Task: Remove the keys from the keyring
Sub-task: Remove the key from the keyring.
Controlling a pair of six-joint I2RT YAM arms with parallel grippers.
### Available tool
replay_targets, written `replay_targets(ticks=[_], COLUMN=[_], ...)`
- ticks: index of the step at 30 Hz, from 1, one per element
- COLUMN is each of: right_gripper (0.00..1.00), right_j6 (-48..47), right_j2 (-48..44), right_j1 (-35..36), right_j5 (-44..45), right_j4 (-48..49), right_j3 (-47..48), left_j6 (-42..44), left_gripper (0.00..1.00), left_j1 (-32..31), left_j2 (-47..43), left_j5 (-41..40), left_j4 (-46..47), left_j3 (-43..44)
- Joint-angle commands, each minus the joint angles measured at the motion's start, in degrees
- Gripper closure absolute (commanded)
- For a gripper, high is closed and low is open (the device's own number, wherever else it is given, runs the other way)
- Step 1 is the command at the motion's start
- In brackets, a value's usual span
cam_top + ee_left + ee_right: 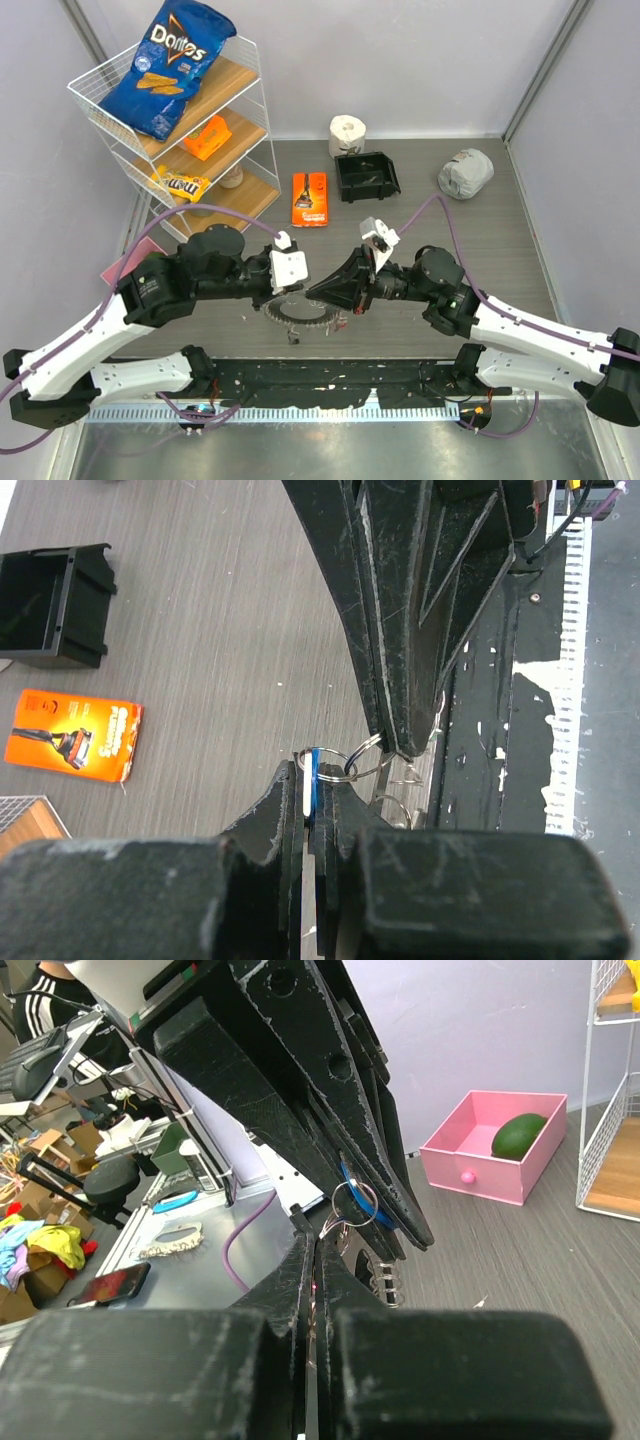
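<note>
- Keyring (300, 313) is held near the middle of the bench, between the two arms. Both grippers meet over it.
- Left gripper (312, 780) is pressed together on the head of a blue key (362, 1203), which sits edge-on between the fingers. Held like this, the key probably cannot twist while the wire is worked.
- A small ring (337, 764) passes through that key's head and bridges the short gap to the right gripper (313, 1245).
- Right gripper fingers are closed tight on thin wire at the ring's far side. I judge this to be the keyring's own wire, though the tips hide the exact loop.
- One gripper on the key and one on the wire looks meant to let the two pull or turn against each other, so the key can slide off its coil.
- Coils of the fringe dangle just below the two tips in both wrist views, that part raised off the bench. How much of the loop is lifted I cannot tell.
- Both arms reach inward with forearms nearly level. Their wrists point at each other tip to tip, forming a shallow V over the middle of the bench.
</note>
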Motion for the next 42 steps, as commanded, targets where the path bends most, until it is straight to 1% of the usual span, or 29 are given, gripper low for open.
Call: replay_targets(ticks=[1,6,15,17,18,20,23,28,34,36,39,42], right_gripper=[0.95,0.95,0.95,0.87,0.72,0.57,0.50,0.49,0.58,0.59,0.60,0.61], right_j6=[2.4,3.6,4.4,3.9,3.6,1.6,-1.5,-6.6,-15.8,-21.3,-26.3,-30.8], right_j2=[0.9,2.2,4.8,4.9,4.8,3.8,1.1,-2.2,-5.9,-6.8,-7.5,-7.9], right_j1=[0.7,0.7,0.5,0.2,0.2,0.2,0.2,0.2,0.7,1.2,1.8,2.4], right_j5=[-4.1,-5.1,-4.3,-4.0,-3.9,-3.6,-3.2,-3.7,-3.7,-2.8,-2.3,-1.7], right_j4=[-1.8,-1.5,-4.6,-4.7,-4.7,-4.7,-4.6,-6.2,-8.1,-9.3,-10.7,-10.1], right_j3=[2.7,2.9,5.2,5.7,5.8,5.5,4.2,2.7,1.0,1.1,1.5,1.7], left_j6=[1.7,1.9,2.2,1.9,1.8,1.3,0.9,0.5,-0.2,-0.5,-0.6,-0.8], left_gripper=[1.00,1.00,1.00,1.00,1.00,1.00,1.00,1.00,1.00,1.00,1.00,1.00], left_j1=[0.6,0.5,0.5,0.4,0.4,0.5,0.4,0.4,0.4,0.5,0.5,0.4], left_j2=[-2.0,-2.2,-2.2,-1.8,-1.9,-2.1,-2.9,-4.2,-4.0,-3.9,-3.6,-3.3], left_j5=[-3.0,-3.1,0.6,0.6,0.5,-0.1,-0.1,0.7,1.7,2.3,2.8,3.3], left_j4=[5.4,5.3,4.8,4.6,4.4,4.7,5.2,5.8,5.8,5.7,5.8,5.9], left_j3=[2.4,2.5,2.4,2.2,2.0,1.4,0.4,-0.4,-0.2,-0.2,-0.2,-0.3])
